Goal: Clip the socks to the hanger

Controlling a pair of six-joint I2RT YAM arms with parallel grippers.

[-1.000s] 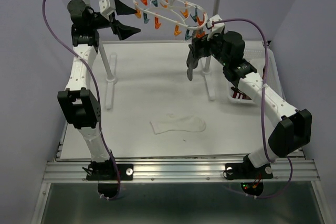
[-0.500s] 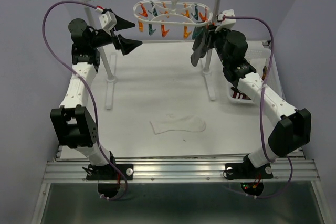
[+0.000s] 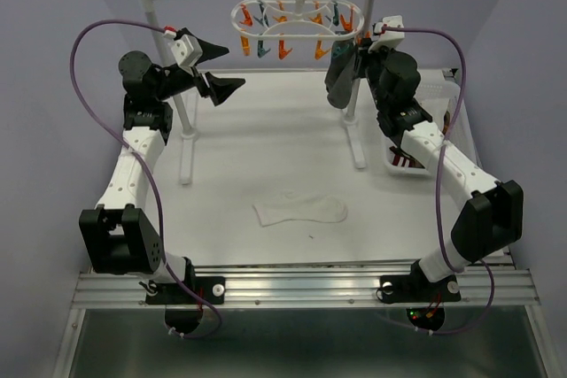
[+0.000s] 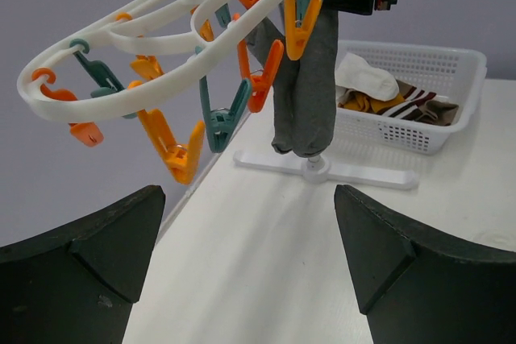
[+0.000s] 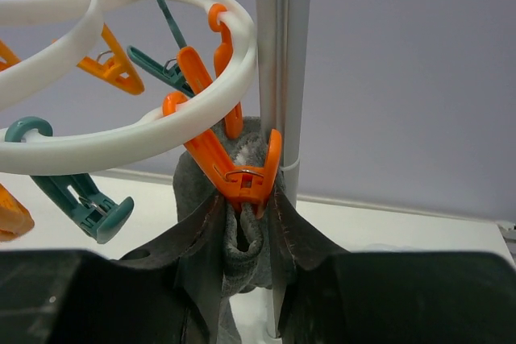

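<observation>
The right jaws pinch the soft grey sock (image 5: 242,251). Its top is at an orange clip (image 5: 238,175) on the hanger (image 5: 121,147), just above them. The left jaws are wide apart and hold nothing. Socks look light and floppy, so grabbing the top edge is probably best.

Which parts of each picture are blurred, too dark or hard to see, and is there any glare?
Top external: even soft light, no glare, faint shadows; the white sock barely stands out from the white table. Left wrist: the left gripper is dark and soft-edged; the hanger and grey sock are sharp. Right wrist: the right gripper is a blurred dark mass; the orange clip is sharp.
</observation>
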